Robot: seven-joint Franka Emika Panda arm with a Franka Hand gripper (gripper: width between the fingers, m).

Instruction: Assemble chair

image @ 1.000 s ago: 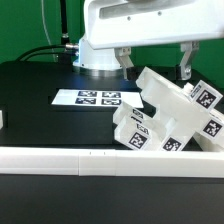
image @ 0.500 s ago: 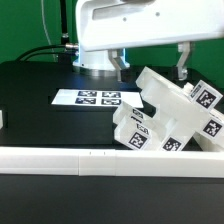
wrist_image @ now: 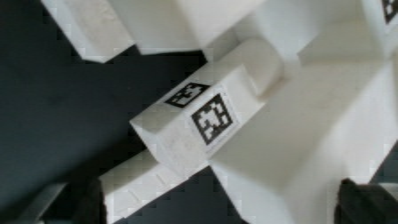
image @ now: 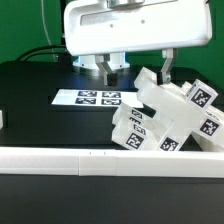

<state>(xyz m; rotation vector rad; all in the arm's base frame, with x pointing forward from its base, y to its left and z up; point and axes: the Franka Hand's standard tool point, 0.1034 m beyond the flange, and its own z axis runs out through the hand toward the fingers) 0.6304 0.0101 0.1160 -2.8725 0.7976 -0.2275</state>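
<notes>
The chair (image: pixel 172 115) is a cluster of chunky white tagged parts joined together. It lies tilted on the black table at the exterior view's right, leaning on the front rail. My gripper (image: pixel 138 66) hangs just above its upper left corner, jaws wide apart and empty. One finger (image: pixel 168 64) is over the chair's top edge and the other (image: pixel 109 66) is over bare table. In the wrist view a tagged white post (wrist_image: pixel 205 108) runs diagonally below the gripper (wrist_image: pixel 210 203), with the dark fingertips (wrist_image: pixel 365 196) at either side and not touching it.
The marker board (image: pixel 93 98) lies flat on the table to the exterior view's left of the chair. A long low white rail (image: pixel 70 158) runs along the table's front edge. A small white piece (image: pixel 2 118) sits at the far left edge.
The arm has moved toward the exterior view's left, bringing the gripper's right finger over the chair's top edge. The chair has shifted slightly the same way.
</notes>
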